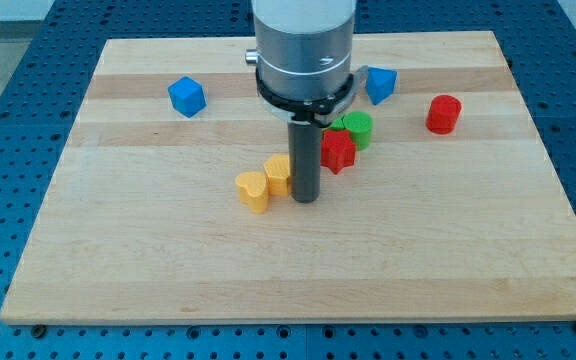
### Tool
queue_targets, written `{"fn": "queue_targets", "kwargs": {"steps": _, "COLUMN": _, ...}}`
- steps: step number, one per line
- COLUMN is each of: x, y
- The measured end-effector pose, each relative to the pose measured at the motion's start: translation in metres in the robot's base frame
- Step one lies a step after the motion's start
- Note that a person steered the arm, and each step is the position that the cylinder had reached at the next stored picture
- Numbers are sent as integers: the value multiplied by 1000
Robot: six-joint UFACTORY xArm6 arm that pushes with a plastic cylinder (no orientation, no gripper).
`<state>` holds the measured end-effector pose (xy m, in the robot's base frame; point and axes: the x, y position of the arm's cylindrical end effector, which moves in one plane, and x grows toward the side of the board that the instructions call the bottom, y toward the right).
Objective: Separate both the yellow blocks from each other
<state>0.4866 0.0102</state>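
Note:
Two yellow blocks lie near the board's middle. A yellow heart-like block [253, 190] sits to the view's left. A second yellow block [279, 174], whose shape I cannot tell, touches its upper right side. My tip [305, 198] rests on the board right against the second yellow block's right side. The rod hides part of that block's right edge.
A red star-like block [337, 151] and a green round block [357, 129] sit just right of the rod. A blue cube [186, 96] is at the upper left, another blue block [380, 84] at the upper right, a red cylinder [444, 114] farther right. The wooden board [118, 260] ends on all sides.

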Motion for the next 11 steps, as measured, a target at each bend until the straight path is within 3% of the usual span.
{"fn": "queue_targets", "kwargs": {"steps": 1, "x": 0, "y": 37}}
{"fn": "queue_targets", "kwargs": {"steps": 4, "x": -7, "y": 35}}
{"fn": "queue_targets", "kwargs": {"steps": 9, "x": -6, "y": -84}}
{"fn": "queue_targets", "kwargs": {"steps": 11, "x": -8, "y": -65}}
